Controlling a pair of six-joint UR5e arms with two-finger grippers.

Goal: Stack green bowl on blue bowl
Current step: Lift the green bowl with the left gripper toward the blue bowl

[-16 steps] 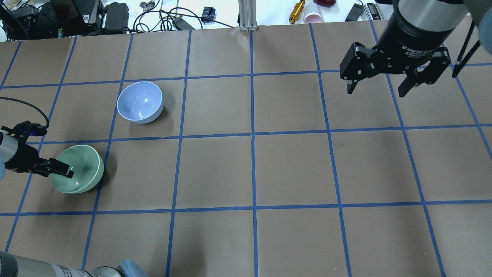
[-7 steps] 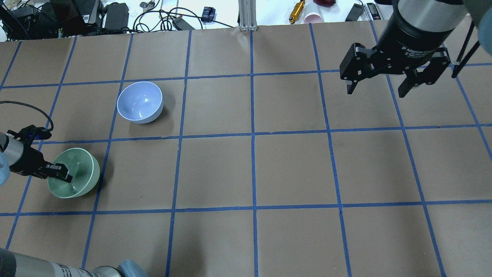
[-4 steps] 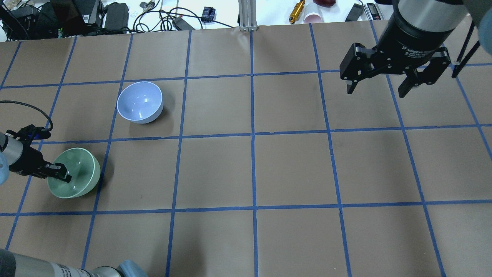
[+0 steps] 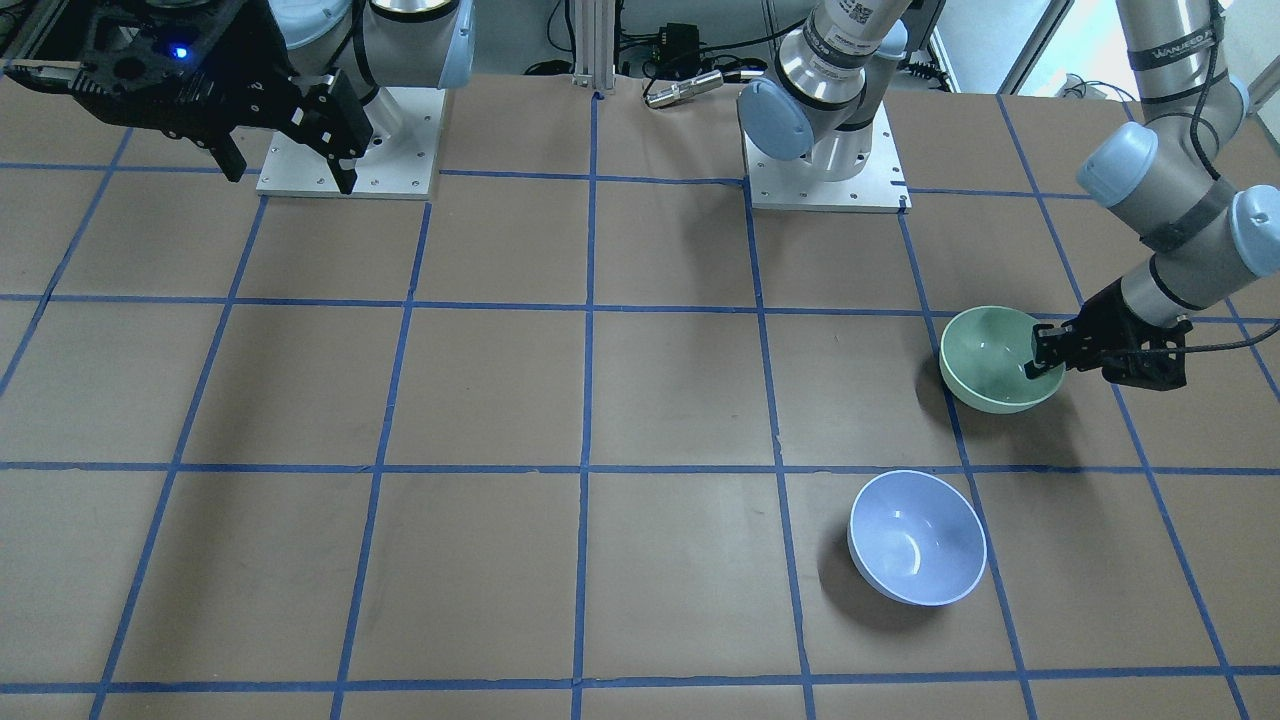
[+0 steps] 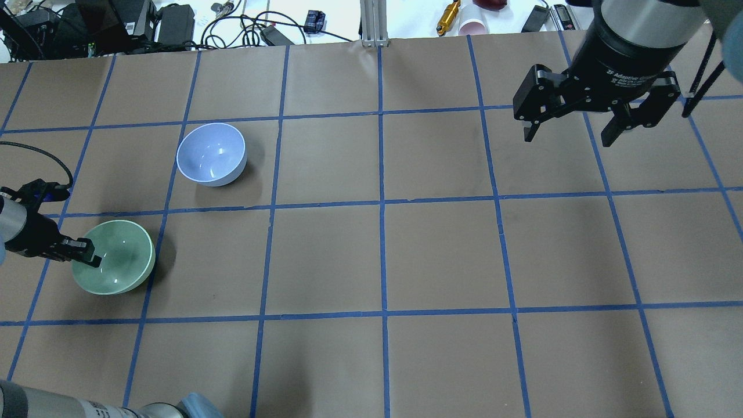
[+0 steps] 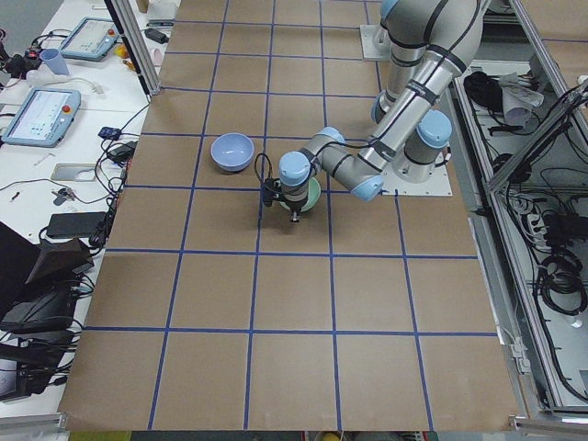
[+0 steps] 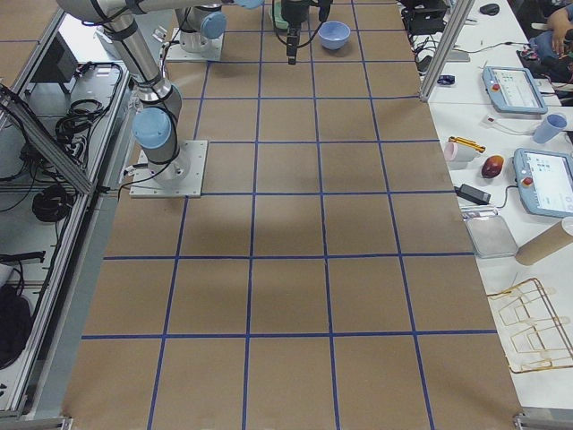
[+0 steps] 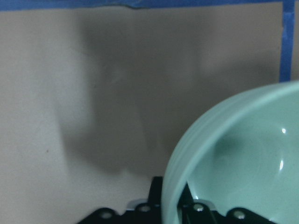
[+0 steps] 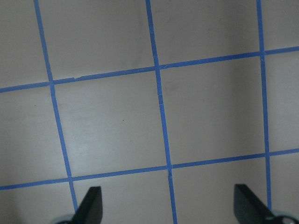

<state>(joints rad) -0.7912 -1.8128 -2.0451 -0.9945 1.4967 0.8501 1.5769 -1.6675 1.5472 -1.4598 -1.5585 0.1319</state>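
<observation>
The green bowl (image 5: 119, 258) is on the table at the left, its rim pinched by my left gripper (image 5: 87, 256), which is shut on the rim's left side. In the front view the green bowl (image 4: 990, 360) rests on the table with its shadow beside it. The left wrist view shows the green bowl's (image 8: 247, 158) rim between the fingers (image 8: 152, 205), tilted over bare paper. The blue bowl (image 5: 211, 154) sits upright on the table one square farther out and slightly right; it also shows in the front view (image 4: 916, 538). My right gripper (image 5: 566, 139) is open and empty, high over the far right.
The table (image 5: 441, 249) is covered in brown paper with a blue tape grid. Cables, power bricks, a pink cup and tools (image 5: 458, 17) lie beyond its far edge. The arm bases (image 4: 820, 160) stand at the robot's side.
My left gripper has shut on the green bowl's rim. The blue bowl and the right arm have not moved.
</observation>
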